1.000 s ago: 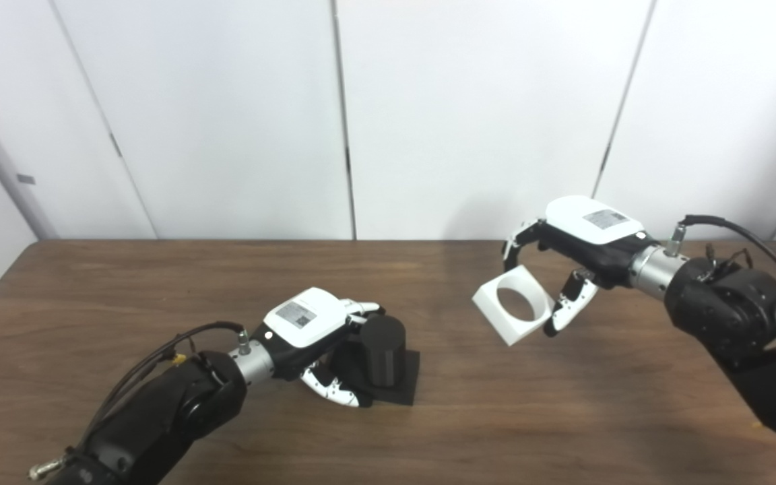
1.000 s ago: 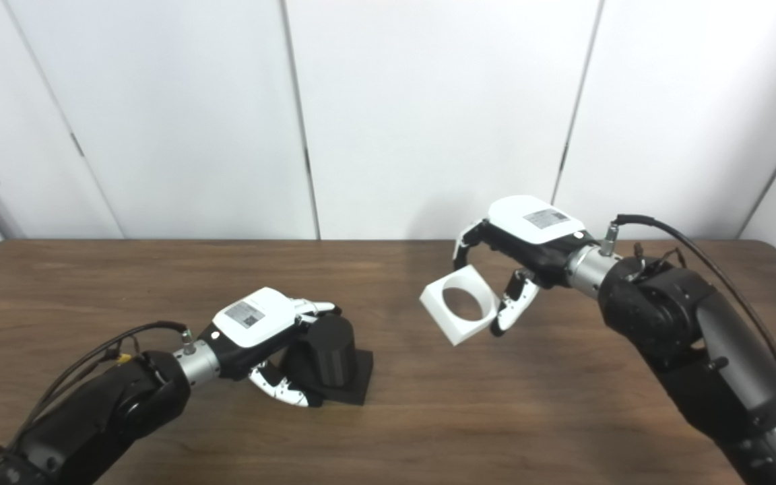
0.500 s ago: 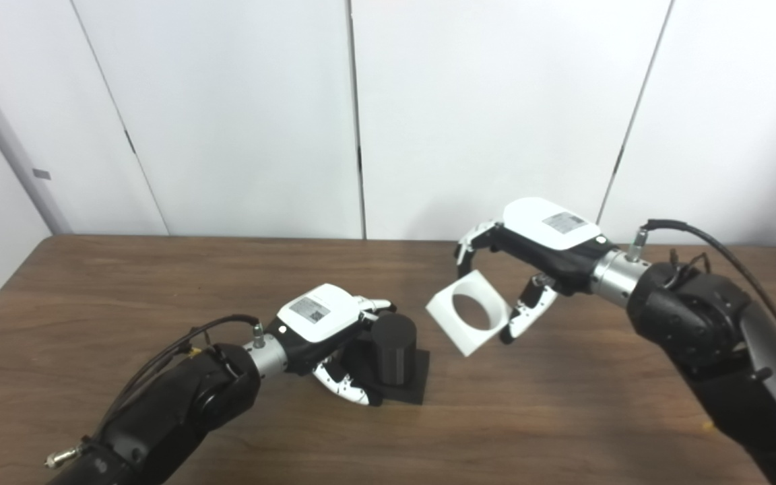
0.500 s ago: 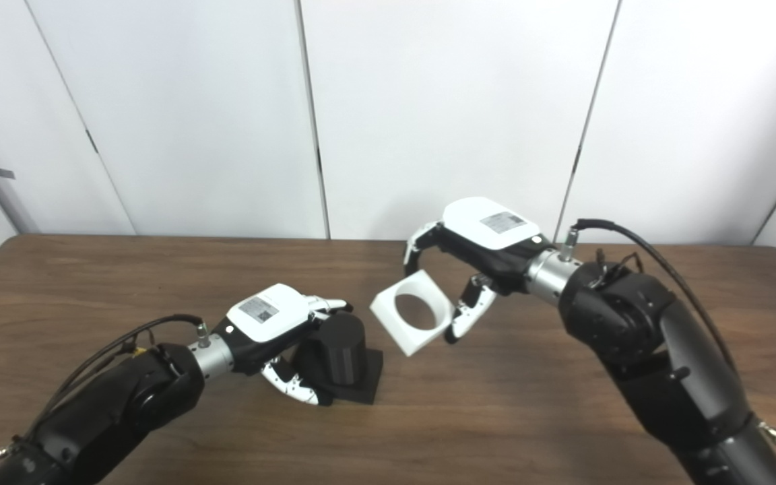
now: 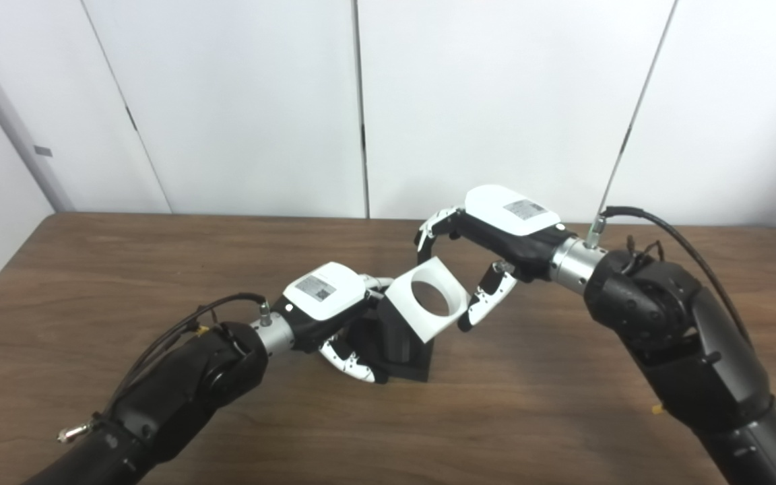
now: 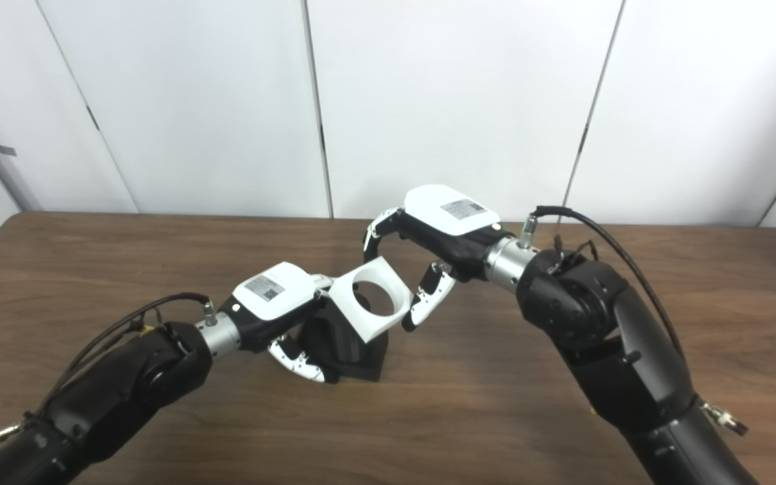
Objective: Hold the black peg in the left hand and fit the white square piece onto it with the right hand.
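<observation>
L hand [image 5: 324, 306] was wrapped round the black peg [image 5: 396, 337], fingers [image 5: 351, 360] curled at its far side w/ thumb at the near side, pinning it upright on its square black base [image 5: 422, 367], which sat flat on the brown desk [image 5: 91, 283]. R hand [image 5: 496, 229] pinched the white square piece [image 5: 428, 306] between its upper fingers [image 5: 432, 232] on the far edge and thumb [image 5: 486, 303] on the right edge. The piece hung tilted, round hole facing up & toward the camera, directly over the peg and covering the peg's top from view; whether it touched the peg couldn't be told. Its left corner sat just beside the L hand's white back plate. Through the hole only the desk showed, not the peg, so piece wasn't seated on it. Both forearms came in low from either side of the peg, R wrist raised above it. White wall panels [image 5: 496, 101] stood behind the desk, well beyond the peg.
</observation>
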You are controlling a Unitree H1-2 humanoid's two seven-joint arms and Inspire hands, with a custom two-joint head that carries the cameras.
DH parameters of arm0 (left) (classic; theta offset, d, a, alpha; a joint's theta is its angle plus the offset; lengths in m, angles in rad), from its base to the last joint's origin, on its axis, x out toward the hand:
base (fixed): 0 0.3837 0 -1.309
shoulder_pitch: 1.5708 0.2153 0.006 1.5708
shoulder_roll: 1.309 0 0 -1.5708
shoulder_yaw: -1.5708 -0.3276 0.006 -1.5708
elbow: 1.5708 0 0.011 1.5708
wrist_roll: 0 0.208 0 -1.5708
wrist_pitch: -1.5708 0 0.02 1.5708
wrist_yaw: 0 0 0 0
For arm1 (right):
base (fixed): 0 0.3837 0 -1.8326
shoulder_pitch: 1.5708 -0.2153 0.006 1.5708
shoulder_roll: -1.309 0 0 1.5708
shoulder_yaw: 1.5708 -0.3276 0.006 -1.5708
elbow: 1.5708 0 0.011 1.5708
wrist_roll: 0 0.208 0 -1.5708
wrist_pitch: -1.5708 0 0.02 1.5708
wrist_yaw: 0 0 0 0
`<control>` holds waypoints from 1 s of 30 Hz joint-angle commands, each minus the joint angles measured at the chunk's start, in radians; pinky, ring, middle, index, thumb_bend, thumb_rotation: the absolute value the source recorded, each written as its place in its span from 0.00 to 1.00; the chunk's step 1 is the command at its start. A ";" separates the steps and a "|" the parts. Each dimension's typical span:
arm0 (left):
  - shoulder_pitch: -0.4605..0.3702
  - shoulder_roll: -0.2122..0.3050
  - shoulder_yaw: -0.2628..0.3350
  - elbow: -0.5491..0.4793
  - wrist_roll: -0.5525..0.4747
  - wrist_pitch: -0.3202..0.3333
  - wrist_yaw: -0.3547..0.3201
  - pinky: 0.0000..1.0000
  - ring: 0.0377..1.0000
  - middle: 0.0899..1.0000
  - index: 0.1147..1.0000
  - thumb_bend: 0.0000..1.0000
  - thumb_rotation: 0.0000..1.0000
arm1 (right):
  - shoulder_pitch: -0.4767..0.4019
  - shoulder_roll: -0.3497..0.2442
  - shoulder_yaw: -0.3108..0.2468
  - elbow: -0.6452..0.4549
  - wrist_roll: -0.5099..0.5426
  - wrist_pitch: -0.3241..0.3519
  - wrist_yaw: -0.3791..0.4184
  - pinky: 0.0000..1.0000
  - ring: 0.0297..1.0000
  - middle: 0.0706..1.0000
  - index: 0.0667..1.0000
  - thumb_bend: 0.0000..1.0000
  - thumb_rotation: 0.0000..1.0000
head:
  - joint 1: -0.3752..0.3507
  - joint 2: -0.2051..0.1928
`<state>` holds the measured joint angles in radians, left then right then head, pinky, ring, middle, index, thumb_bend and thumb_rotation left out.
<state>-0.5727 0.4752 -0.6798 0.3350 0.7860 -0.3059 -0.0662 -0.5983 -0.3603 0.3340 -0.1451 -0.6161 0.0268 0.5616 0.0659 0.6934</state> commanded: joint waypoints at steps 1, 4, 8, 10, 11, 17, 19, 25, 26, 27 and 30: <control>0.050 -0.033 -0.070 0.035 0.084 0.010 -0.100 0.72 0.84 0.91 0.54 0.88 0.26 | -0.055 0.008 -0.010 -0.006 0.005 -0.013 -0.030 0.67 0.77 0.72 0.44 0.52 0.14 | 0.002 0.002; 0.050 -0.035 -0.071 0.031 0.086 0.016 -0.103 0.73 0.84 0.91 0.54 0.88 0.27 | -0.056 0.017 -0.009 0.003 0.004 -0.014 -0.031 0.67 0.77 0.72 0.44 0.52 0.14 | 0.007 0.002; 0.053 -0.036 -0.069 0.025 0.086 0.019 -0.096 0.71 0.84 0.91 0.53 0.90 0.25 | -0.057 0.028 -0.005 0.025 0.005 -0.020 -0.036 0.67 0.76 0.72 0.44 0.52 0.13 | 0.008 0.002; 0.053 -0.035 -0.069 0.022 0.082 0.021 -0.100 0.72 0.84 0.91 0.54 0.90 0.24 | -0.058 0.034 -0.004 0.033 0.004 -0.016 -0.036 0.67 0.76 0.72 0.44 0.52 0.13 | 0.009 0.003; 0.053 -0.035 -0.069 0.023 0.081 0.019 -0.099 0.72 0.84 0.91 0.54 0.90 0.25 | -0.058 0.036 -0.004 0.037 0.004 -0.015 -0.037 0.67 0.76 0.72 0.44 0.52 0.13 | 0.009 0.003; 0.055 -0.036 -0.068 0.017 0.077 0.023 -0.103 0.71 0.84 0.91 0.54 0.90 0.24 | -0.058 0.043 0.000 0.063 0.007 -0.023 -0.043 0.67 0.77 0.72 0.44 0.52 0.13 | 0.013 0.004; 0.055 -0.036 -0.068 0.013 0.077 0.027 -0.109 0.71 0.85 0.91 0.54 0.90 0.24 | -0.057 0.043 0.001 0.071 0.008 -0.028 -0.049 0.66 0.76 0.72 0.44 0.52 0.13 | 0.015 0.004; 0.058 -0.038 -0.068 0.011 0.084 0.024 -0.096 0.72 0.84 0.90 0.54 0.91 0.23 | -0.058 0.045 0.005 0.094 0.013 -0.019 -0.049 0.68 0.77 0.72 0.44 0.52 0.13 | 0.018 0.006; 0.059 -0.038 -0.068 0.009 0.084 0.024 -0.095 0.72 0.84 0.90 0.54 0.92 0.23 | -0.058 0.046 0.005 0.098 0.014 -0.021 -0.050 0.69 0.78 0.72 0.44 0.52 0.13 | 0.018 0.006; 0.060 -0.039 -0.069 0.008 0.084 0.024 -0.096 0.73 0.84 0.90 0.54 0.92 0.23 | -0.059 0.046 0.006 0.102 0.014 -0.023 -0.051 0.68 0.77 0.72 0.44 0.52 0.13 | 0.019 0.006; 0.058 -0.038 -0.069 0.005 0.081 0.024 -0.106 0.73 0.84 0.91 0.54 0.91 0.24 | -0.060 0.046 0.007 0.112 0.015 -0.030 -0.056 0.68 0.77 0.72 0.44 0.52 0.13 | 0.019 0.006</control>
<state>-0.5699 0.4642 -0.6804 0.3175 0.7920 -0.2809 -0.0760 -0.6036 -0.3178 0.3482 -0.0237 -0.6133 0.0232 0.5368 0.0844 0.6980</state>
